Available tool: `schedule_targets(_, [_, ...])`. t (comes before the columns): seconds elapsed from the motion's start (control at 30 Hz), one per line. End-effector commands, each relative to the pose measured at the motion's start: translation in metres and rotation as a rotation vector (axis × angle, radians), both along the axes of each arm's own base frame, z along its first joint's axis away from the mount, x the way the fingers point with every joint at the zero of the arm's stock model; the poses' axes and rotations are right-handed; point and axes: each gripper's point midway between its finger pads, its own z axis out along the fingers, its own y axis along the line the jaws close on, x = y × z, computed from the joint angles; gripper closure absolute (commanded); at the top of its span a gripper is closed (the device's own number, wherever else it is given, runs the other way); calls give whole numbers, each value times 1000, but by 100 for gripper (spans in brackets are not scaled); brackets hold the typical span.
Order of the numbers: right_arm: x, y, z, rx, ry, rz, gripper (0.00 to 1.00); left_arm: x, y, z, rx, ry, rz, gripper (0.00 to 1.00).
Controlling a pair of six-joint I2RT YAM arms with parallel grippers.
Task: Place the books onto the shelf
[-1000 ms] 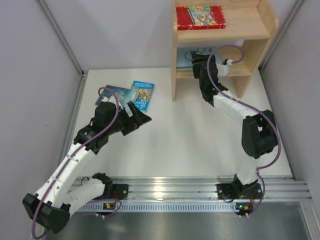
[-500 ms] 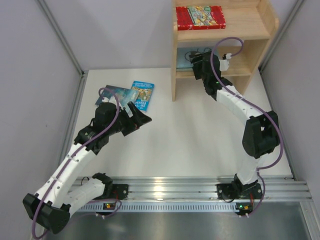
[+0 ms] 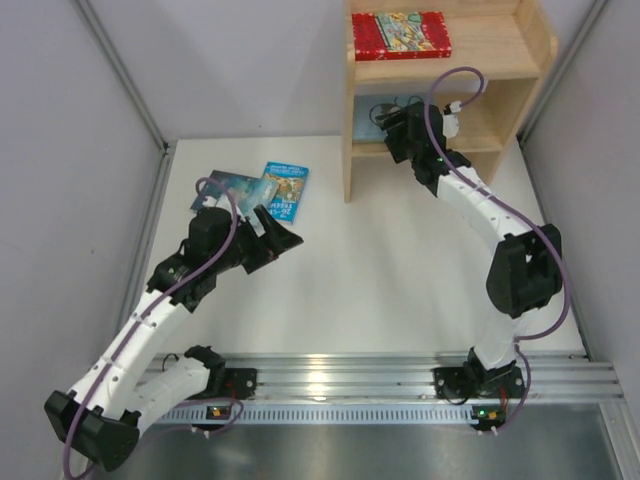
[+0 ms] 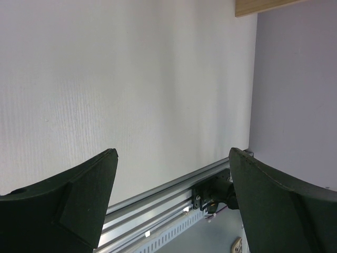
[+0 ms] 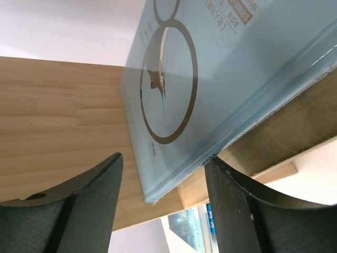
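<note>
Drawn back slightly since a second ago, the right arm now reaches into the lower tier of the shelf. The red book already lies flat on the top tier. That reach sets the pale blue-green book on the lower board. The bright blue book and dark teal book lie on the table by the left arm, likely next. The right gripper straddles the pale book's corner, jaws parted, seemingly letting go. The left gripper hangs wide and empty.

The shelf is bare pale wood, matt, grain showing; the pale book has a glossy paper cover. The rail at six o'clock is ribbed shiny metal.
</note>
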Motion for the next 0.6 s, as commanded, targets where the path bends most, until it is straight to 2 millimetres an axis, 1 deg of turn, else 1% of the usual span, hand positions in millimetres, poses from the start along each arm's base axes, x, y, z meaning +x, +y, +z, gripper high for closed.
schedule_targets(0.0, [-9,-10,60,7,-105,12,37,0,-2,14,-33,-54,-6,9])
schedule_targets(0.07, [-12,-9,56,-1,-94,25,37,-1,-2,15,-37,-55,-6,9])
schedule_targets(0.13, [-13,-9,58,-13,-100,38,38,-1,-2,15,-39,-53,-4,9])
schedule_targets(0.23, [-15,-7,56,-21,-93,59,38,-2,-1,15,-40,-55,-1,9])
schedule_targets(0.4, [-18,-7,48,-48,-80,73,38,-3,0,17,-42,-61,0,9])
schedule_targets(0.53, [-23,-10,42,-97,-79,87,37,-2,1,13,-32,-59,2,9])
schedule_targets(0.57, [-26,-11,37,-109,-72,94,37,-2,1,12,-28,-58,2,9])
